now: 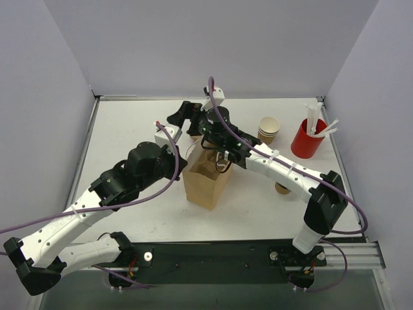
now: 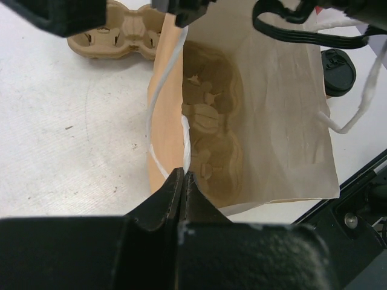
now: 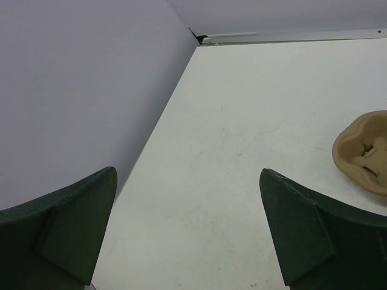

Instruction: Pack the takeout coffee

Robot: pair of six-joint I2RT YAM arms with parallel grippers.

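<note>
The takeout coffee, a kraft cup (image 1: 269, 127) with a black lid, stands under my right forearm, away from both grippers. A brown paper bag (image 1: 206, 187) stands open mid-table. My left gripper (image 2: 183, 173) is shut on the bag's (image 2: 272, 121) left rim beside a white handle; from the top view it (image 1: 185, 158) sits at the bag's left top edge. My right gripper (image 3: 187, 171) is wide open and holds nothing. It (image 1: 182, 116) hovers, turned on its side, just behind the bag. A moulded pulp shape shows inside the bag.
A pulp cup carrier (image 2: 115, 33) lies behind the bag. A red cup of white sticks (image 1: 308, 137) stands at the back right. The coffee's black lid (image 2: 338, 71) shows right of the bag. The coffee's tan side peeks from under my right forearm.
</note>
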